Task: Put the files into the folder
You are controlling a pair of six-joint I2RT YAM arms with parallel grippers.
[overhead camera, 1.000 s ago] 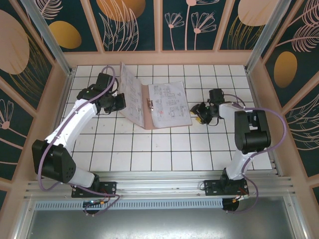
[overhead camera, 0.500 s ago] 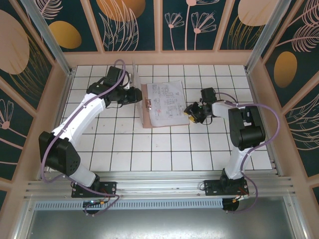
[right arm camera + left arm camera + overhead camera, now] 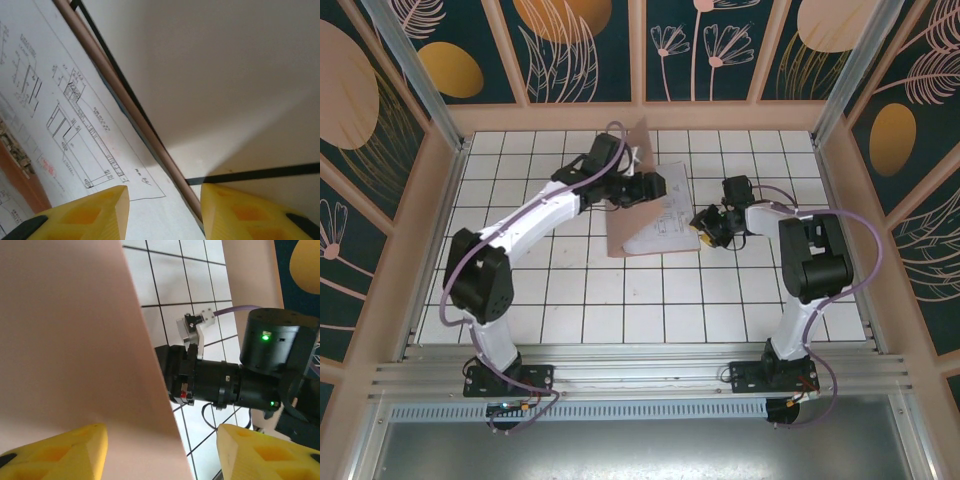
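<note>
Up near the back middle of the white-tiled table (image 3: 570, 290) sits the pinkish-brown folder (image 3: 617, 225), lying open. All the tiles in front of it and off to the left are bare, so there's plenty of room on that side. The low wooden rim (image 3: 455, 190) boxes the table in on the left, back and right.

The folder's bottom half lies flat, with the printed sheets (image 3: 665, 215) resting on it, text and diagrams facing up. They sit a bit askew, and their right edge runs just inside the folder's right edge. The front cover (image 3: 640, 140) is swung up off the table and stands tilted over the spine side.

The left gripper (image 3: 650, 188) reaches across from the left and sits right at that raised cover. In the left wrist view the cover fills most of the picture and passes down between the two yellow fingers (image 3: 55, 450). It lies against the finger on the left, with a clear gap to the other one, so the jaws are spread, not pinched on the cover.

The right gripper (image 3: 700, 226) is low at the folder's right edge, near the front corner. In its wrist view the yellow fingertips (image 3: 250, 215) are apart, straddling the folder's edge and the corner of the top sheet, with bare tile to the right. I can't tell if it's actually touching the paper.
</note>
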